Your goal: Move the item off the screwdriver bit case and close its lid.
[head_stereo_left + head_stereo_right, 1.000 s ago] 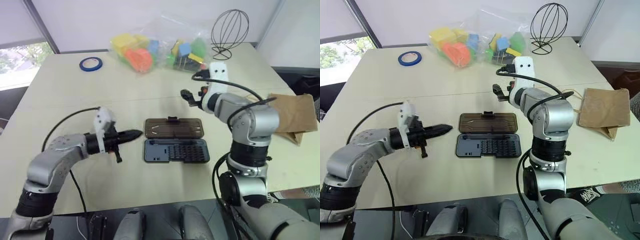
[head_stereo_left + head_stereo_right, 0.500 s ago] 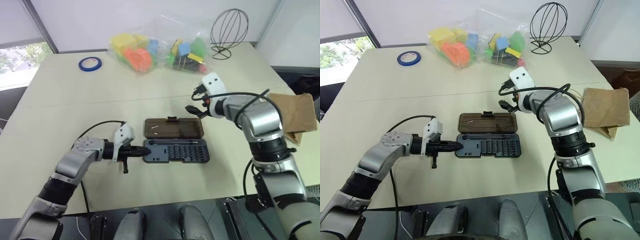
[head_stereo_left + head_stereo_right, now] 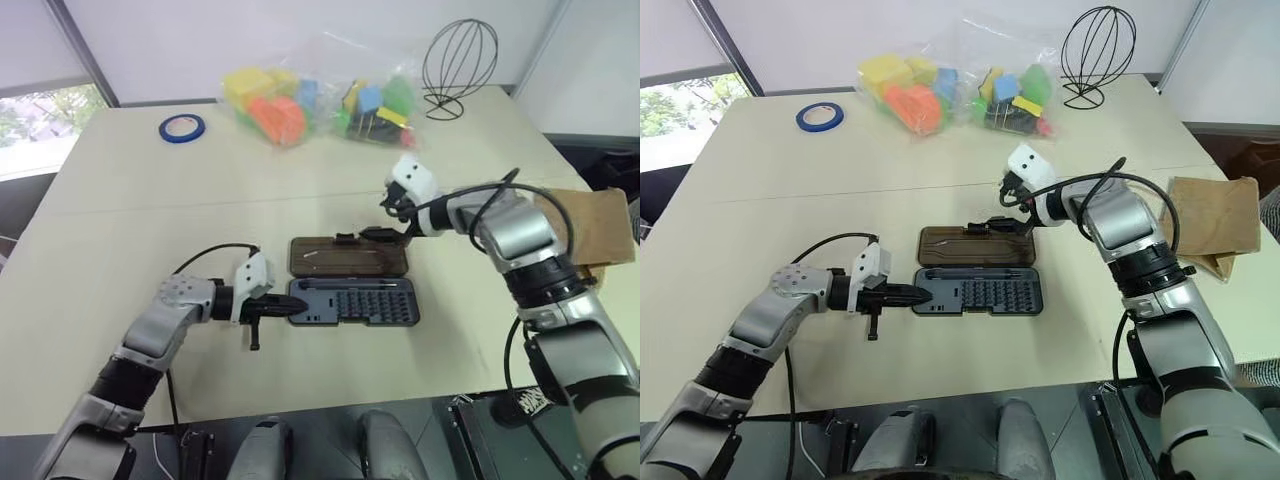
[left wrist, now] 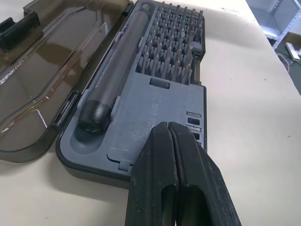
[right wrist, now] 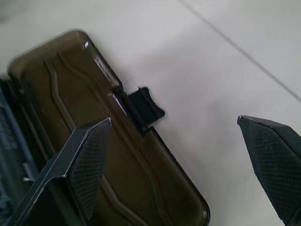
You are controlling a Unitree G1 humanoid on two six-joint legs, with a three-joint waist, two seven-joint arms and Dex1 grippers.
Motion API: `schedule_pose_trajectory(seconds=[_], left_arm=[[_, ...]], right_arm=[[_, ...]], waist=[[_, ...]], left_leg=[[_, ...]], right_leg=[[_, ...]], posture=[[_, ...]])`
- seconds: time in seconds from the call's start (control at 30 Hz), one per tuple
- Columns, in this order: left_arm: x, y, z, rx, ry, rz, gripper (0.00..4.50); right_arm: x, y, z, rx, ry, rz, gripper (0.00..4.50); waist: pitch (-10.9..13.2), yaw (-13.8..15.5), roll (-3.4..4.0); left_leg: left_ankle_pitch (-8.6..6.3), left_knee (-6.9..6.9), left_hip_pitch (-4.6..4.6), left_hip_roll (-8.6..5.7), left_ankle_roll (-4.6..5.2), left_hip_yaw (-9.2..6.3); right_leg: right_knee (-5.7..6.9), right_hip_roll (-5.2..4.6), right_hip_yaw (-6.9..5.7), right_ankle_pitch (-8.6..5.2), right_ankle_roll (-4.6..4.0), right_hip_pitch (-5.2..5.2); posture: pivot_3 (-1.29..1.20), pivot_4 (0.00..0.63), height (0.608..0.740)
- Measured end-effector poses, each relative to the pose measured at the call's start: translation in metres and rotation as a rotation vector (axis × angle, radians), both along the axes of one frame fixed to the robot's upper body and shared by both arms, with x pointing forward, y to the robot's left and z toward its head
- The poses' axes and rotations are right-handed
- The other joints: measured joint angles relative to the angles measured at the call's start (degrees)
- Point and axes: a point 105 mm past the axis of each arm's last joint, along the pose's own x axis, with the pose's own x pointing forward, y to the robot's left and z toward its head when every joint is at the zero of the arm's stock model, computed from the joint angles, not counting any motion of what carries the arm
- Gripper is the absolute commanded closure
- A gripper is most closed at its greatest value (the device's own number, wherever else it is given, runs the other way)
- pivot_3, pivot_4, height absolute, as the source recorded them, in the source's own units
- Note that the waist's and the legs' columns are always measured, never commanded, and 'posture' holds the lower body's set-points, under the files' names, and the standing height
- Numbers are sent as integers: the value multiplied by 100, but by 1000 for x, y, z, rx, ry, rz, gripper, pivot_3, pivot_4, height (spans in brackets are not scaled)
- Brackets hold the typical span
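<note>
In the right wrist view we see the right end effector (image 5: 176, 165) spread wide over the lid (image 5: 103, 155)'s latch tab, while head views place the clenched left end effector (image 3: 923, 296) touching the open screwdriver bit case (image 3: 980, 292) mid-bench, kraft bag (image 3: 1210, 225) far right.

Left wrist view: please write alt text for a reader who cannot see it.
A shut black gripper rests at the near end of an open blue-grey screwdriver bit case on a pale table. The tray holds a dark screwdriver handle and rows of bits; the smoky lid lies flat alongside.
</note>
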Motion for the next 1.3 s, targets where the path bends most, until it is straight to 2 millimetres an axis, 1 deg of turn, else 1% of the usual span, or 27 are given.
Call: schedule_pose_trajectory(seconds=[0.1, 0.2, 0.3, 0.43, 0.67, 0.73, 0.77, 0.8, 0.83, 0.87, 0.9, 0.97, 1.0, 1.03, 1.1, 1.13, 1.17, 1.3], left_arm=[[-1, -1, 0, 4, -7, 0, 4500], [-1, -2, 0, 3, -4, 3, 4500], [-1, -2, 0, 2, -3, 10, 4500], [-1, -2, 0, 2, -5, 13, 4500], [-1, -2, 0, 3, -8, 17, 4500], [-1, -2, 0, 3, -9, 17, 4500], [-1, -2, 0, 3, -9, 17, 4500], [-1, -2, 0, 3, -9, 17, 4500], [-1, -2, 0, 3, -10, 17, 4500], [-1, -3, 0, 3, -10, 17, 4500], [-1, -3, 0, 3, -11, 17, 4500], [-1, -2, 0, 6, -12, 18, 4500], [-1, -2, 0, 7, -12, 20, 4500], [-1, -2, -1, 9, -12, 23, 4500], [-1, -2, -2, 14, -10, 22, 4500], [-2, -2, -3, 16, -9, 23, 4500], [-2, -1, -3, 18, -7, 25, 4500], [-1, -1, -4, 19, -8, 30, 4500]], right_arm=[[9, -8, -15, -10, 24, -12, 21], [14, -15, -23, -20, 42, -29, 21], [20, -22, -27, -29, 51, -51, 21], [23, -25, -34, -33, 64, -66, 21], [21, -22, -34, -60, 60, -24, 21], [19, -21, -35, -64, 60, -7, 542], [19, -20, -35, -65, 62, -1, 909], [18, -20, -35, -65, 62, 4, 1456], [18, -19, -36, -67, 61, 7, 1856], [17, -19, -36, -68, 60, 10, 2116], [16, -18, -36, -68, 62, 19, 2811], [14, -16, -37, -66, 67, 35, 3624], [13, -14, -37, -76, 61, 53, 4167], [13, -13, -34, -78, 51, 64, 4494], [13, -11, -32, -74, 44, 71, 4494], [13, -12, -34, -76, 48, 62, 4494], [13, -13, -35, -78, 50, 57, 4494], [13, -14, -35, -83, 50, 57, 4494]], waist=[[0, 1, 0], [0, -5, 0], [0, -7, 0], [0, -7, 0], [0, -8, 1], [0, -8, 1], [0, -8, 1], [-1, -8, 1], [-1, -8, 1], [-1, -8, 1], [-1, -7, 1], [-1, -7, 0], [-2, -6, 0], [-5, -6, -4], [-7, -9, -7], [-7, -1, -7], [-6, 2, -7], [-7, 1, -7]], left_leg=[[0, 0, 0, 0, 0, 0], [0, 0, 0, 0, -1, -4], [0, 0, 1, 0, -1, -6], [1, 0, 1, 0, -1, -6], [1, 2, 1, 0, -2, -8], [1, 2, 1, 0, -2, -8], [1, 2, 1, 0, -2, -8], [1, 2, 1, 0, -2, -8], [1, 2, 1, 0, -2, -8], [1, 3, 1, 0, -2, -8], [1, 3, 1, 0, -2, -8], [1, 5, 4, 0, -2, -8], [1, 8, 7, 0, -2, -8], [1, 9, 14, 1, -2, -8], [0, 7, 55, 3, -1, -7], [0, 2, 78, 3, 0, -6], [-17, -1, 96, 3, 30, -6], [-21, 0, 102, 3, 37, -10]], right_leg=[[-1, 0, 0, 0, 0, 0], [0, 0, 0, 0, 0, 0], [0, 0, 0, 0, 0, 0], [0, 0, 0, 0, 0, 0], [0, 0, 0, 0, 0, 0], [1, 0, 0, 0, 0, 0], [0, 0, 0, 0, 0, 0], [1, 0, 0, 0, 0, 0], [1, 0, 0, 0, 0, 0], [1, 0, 0, 0, 0, 0], [1, 0, 0, 0, 0, 1], [1, 0, 0, 0, 0, 5], [2, 0, 0, 0, 0, 9], [3, 1, 0, 0, 0, 19], [-2, 2, -1, 0, 0, 62], [-8, 2, -1, 0, 0, 85], [-10, 2, -1, 0, 0, 102], [-11, 2, 0, 0, 0, 109]], posture=[[0, 150, 740], [0, 150, 740], [0, 150, 740], [0, 150, 740], [0, 150, 740], [0, 150, 740], [0, 150, 740], [0, 150, 740], [0, 150, 740], [0, 150, 740], [0, 150, 740], [0, 150, 740], [0, 150, 740], [0, 150, 740], [0, 150, 740], [0, 150, 740], [0, 150, 740], [0, 150, 740]])
